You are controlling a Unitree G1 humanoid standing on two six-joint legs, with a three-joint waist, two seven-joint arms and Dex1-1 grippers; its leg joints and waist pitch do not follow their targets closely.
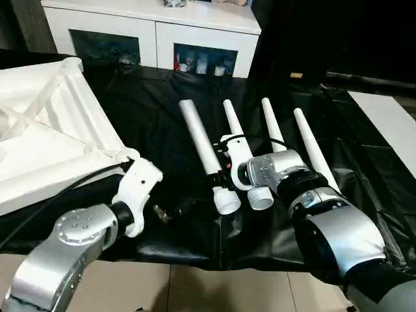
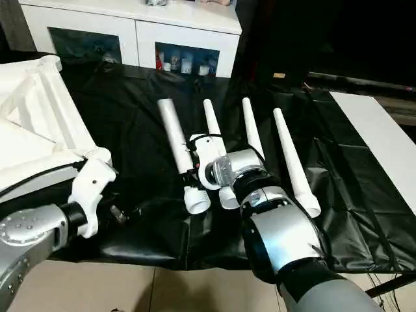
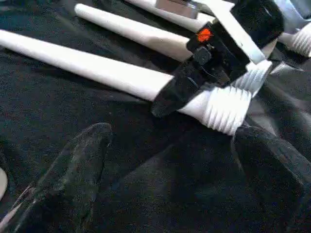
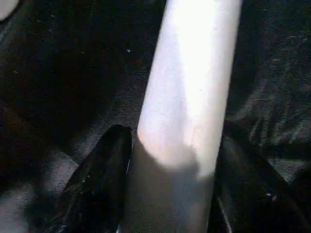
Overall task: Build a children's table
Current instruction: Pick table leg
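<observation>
Black fingers (image 4: 104, 174) of right hand (image 3: 194, 90) astride leftmost leg (image 1: 198, 140).

Four legs lie side by side on the black cover (image 1: 364, 188), with narrow dark lanes between them. The right gripper (image 3: 194, 90) straddles the leftmost leg (image 1: 201, 146), blocking the lane beside the second leg (image 1: 235, 130). Open cover lies between that leg and the tabletop (image 1: 52, 130), where the left gripper (image 3: 170, 170) sits spread.
</observation>
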